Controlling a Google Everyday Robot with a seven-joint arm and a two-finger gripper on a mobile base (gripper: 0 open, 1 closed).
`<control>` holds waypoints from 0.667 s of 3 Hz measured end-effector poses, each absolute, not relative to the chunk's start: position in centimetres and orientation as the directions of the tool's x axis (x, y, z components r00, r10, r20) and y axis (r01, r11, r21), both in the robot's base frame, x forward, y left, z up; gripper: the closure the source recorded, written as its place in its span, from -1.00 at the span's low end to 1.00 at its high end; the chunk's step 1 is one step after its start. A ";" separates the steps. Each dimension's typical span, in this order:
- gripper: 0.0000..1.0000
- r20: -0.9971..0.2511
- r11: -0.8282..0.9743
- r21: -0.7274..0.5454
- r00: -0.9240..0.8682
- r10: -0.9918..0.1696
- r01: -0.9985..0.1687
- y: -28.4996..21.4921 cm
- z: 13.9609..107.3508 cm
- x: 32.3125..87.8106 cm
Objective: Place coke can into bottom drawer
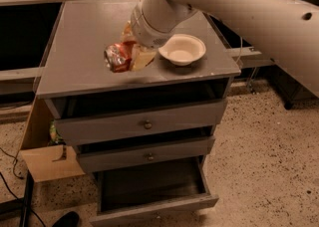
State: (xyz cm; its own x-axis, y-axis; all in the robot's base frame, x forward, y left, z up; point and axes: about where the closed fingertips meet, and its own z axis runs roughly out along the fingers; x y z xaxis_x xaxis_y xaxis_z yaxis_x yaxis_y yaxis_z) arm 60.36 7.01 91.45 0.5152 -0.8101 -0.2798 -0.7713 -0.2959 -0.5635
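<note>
The coke can [116, 56] is red-orange and dented, and it lies sideways in my gripper [130, 55]. The gripper is shut on it and holds it just over the front part of the grey cabinet top [75, 37], left of the cream bowl [182, 49]. My big white arm reaches in from the upper right. The bottom drawer [155, 209] is pulled open below, with its dark interior showing and its wide grey front facing me.
Two shallower grey drawers with brass knobs [147, 124] [149, 157] sit slightly open above the bottom drawer. A cardboard flap [50, 162] leans at the cabinet's left. A dark shoe-like object [65, 219] and cables lie on the speckled floor at the lower left.
</note>
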 end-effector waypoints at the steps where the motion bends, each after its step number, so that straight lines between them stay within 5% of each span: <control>1: 1.00 -0.286 -0.265 -0.537 0.468 -0.836 -0.801 5.3 90.7 58.3; 2: 1.00 -0.306 -0.204 -0.513 0.399 -0.864 -0.834 3.3 89.3 55.7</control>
